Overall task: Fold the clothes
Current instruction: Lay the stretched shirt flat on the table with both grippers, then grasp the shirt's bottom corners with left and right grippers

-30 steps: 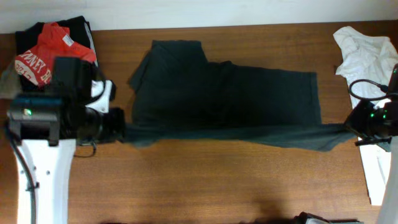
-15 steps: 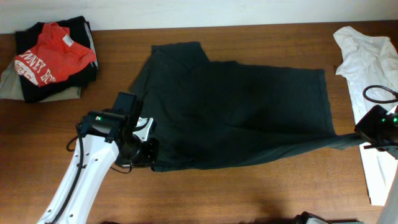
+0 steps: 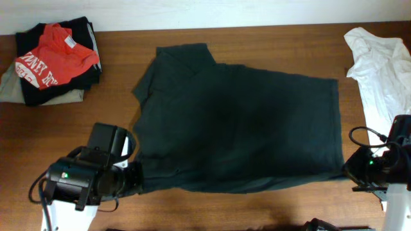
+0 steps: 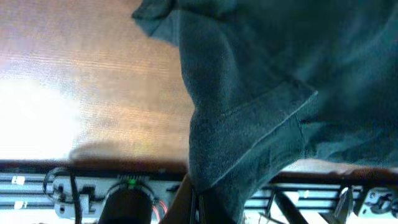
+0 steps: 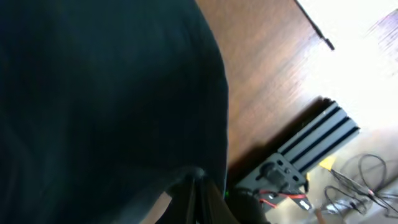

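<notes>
The left gripper [image 3: 137, 181] and the right gripper [image 3: 350, 172] each pinch a near corner of the dark shirt [image 3: 237, 128], jaws closed narrow on the hem. This looks meant to keep that edge taut between them, so the cloth lies flat on the table [image 3: 257, 212] ahead of a fold, spreading away beyond both tools. No basket or bin is in view: the only gathered things are a stack of clothes [image 3: 32, 95] far beyond the left gripper, a red top [image 3: 54, 54] uppermost, and a loose white garment [image 3: 379, 61] beyond the right gripper.
</notes>
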Action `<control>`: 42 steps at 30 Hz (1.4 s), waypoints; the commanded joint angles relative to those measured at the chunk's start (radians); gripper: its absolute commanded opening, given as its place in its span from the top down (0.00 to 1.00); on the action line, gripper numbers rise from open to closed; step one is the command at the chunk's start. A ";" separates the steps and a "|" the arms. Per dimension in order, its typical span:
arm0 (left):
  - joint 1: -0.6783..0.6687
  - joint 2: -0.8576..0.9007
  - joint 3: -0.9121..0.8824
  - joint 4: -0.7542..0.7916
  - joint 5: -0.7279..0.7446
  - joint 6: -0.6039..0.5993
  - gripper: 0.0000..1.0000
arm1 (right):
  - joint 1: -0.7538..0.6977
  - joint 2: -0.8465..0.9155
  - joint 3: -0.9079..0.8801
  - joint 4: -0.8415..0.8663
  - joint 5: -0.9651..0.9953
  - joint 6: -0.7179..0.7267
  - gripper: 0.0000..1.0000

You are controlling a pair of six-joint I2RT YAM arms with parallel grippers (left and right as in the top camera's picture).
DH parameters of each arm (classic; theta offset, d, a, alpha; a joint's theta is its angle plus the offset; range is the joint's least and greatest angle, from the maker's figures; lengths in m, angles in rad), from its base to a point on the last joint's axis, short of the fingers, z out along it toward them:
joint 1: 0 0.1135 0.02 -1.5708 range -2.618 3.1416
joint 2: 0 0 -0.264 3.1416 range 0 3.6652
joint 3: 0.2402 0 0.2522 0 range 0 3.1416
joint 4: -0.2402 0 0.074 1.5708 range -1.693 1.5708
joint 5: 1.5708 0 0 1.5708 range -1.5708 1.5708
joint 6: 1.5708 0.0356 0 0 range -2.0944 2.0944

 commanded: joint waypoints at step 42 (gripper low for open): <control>0.034 0.656 0.029 0.788 -0.103 0.060 0.67 | -0.003 0.285 -0.276 0.516 -0.043 0.137 0.02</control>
